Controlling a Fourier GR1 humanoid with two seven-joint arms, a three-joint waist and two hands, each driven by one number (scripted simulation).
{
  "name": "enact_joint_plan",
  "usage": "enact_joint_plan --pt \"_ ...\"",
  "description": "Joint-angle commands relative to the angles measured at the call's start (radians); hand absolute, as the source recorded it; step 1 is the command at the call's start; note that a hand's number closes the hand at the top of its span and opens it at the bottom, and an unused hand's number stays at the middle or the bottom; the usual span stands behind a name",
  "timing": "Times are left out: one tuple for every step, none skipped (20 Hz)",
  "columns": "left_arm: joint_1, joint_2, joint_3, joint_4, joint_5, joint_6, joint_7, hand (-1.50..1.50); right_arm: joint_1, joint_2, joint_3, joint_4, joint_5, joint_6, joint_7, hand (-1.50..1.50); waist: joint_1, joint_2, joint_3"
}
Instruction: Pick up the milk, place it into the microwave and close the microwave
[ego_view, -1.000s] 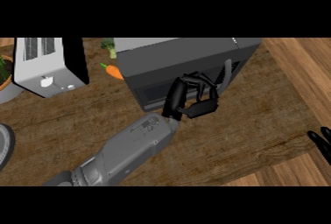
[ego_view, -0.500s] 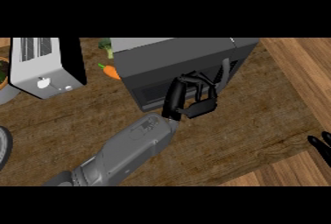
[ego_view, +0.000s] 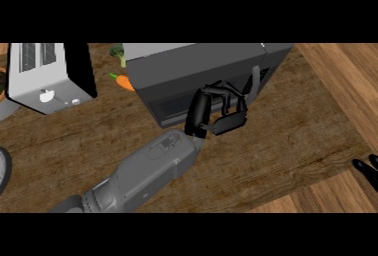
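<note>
The left hand (ego_view: 219, 109) sits right against the front of the microwave (ego_view: 199, 75), its fingers (ego_view: 235, 98) curled and held close together, pinching nothing I can make out. Placed like that, I'd judge it is there to press the door shut. The door looks flush with the body, so closing seems done or very nearly so. The milk is nowhere to be seen; presumably it is inside, behind the fingers, though I can't confirm that.

The microwave is a boxy dark-grey thing with a matte top and a darker front panel. Off to the left of the fingers, a carrot (ego_view: 123, 82) and a bit of broccoli (ego_view: 117, 51) lie beside the microwave. Further left stands a pale, slotted toaster (ego_view: 46, 75). The tabletop (ego_view: 288, 135) is brown wood with visible grain. The right hand (ego_view: 366, 169) rests at the right edge, only fingertips showing.
</note>
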Motion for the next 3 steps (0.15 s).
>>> enact_joint_plan --pt "-0.049 0.001 0.056 0.112 0.029 -0.004 0.006 1.5 0.004 -0.013 -0.008 -0.009 -0.007 0.003 0.007 -1.5 -0.01 0.017 -0.001" --pt "-0.045 0.001 0.059 0.113 0.034 -0.003 -0.001 1.5 0.002 -0.01 -0.006 -0.007 -0.014 0.003 0.007 -1.5 -0.005 0.02 -0.001" --pt "-0.063 0.001 0.056 0.108 0.034 0.001 -0.002 1.5 0.001 -0.017 -0.015 -0.008 -0.018 -0.001 0.01 -1.5 -0.014 0.018 -0.001"
